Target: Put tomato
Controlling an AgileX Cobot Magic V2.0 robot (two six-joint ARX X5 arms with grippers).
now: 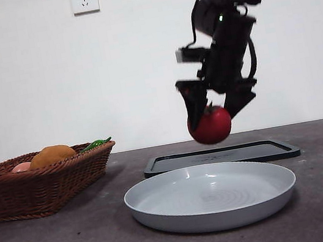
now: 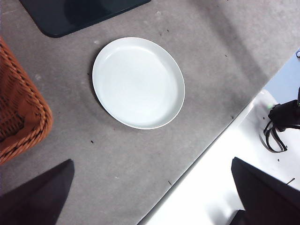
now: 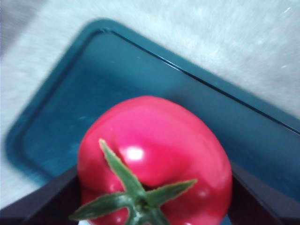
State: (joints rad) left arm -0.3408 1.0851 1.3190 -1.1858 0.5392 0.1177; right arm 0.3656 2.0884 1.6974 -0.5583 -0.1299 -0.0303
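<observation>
My right gripper [image 1: 212,111] is shut on the glossy red tomato [image 1: 211,126] and holds it in the air, above the dark tray [image 1: 281,147] and just behind the grey plate [image 1: 163,203]. In the right wrist view the tomato [image 3: 154,154] with its green stem fills the space between the jaws, with the dark tray [image 3: 61,108] below it. My left gripper [image 2: 150,197] is open and empty, high above the table, looking down on the plate [image 2: 138,82].
A wicker basket [image 1: 42,184] at the left holds an orange-brown item [image 1: 52,155], a pale pinkish item [image 1: 21,167] and something green [image 1: 96,144]. The basket's corner [image 2: 18,117] shows in the left wrist view. The table's edge [image 2: 211,140] runs near the plate.
</observation>
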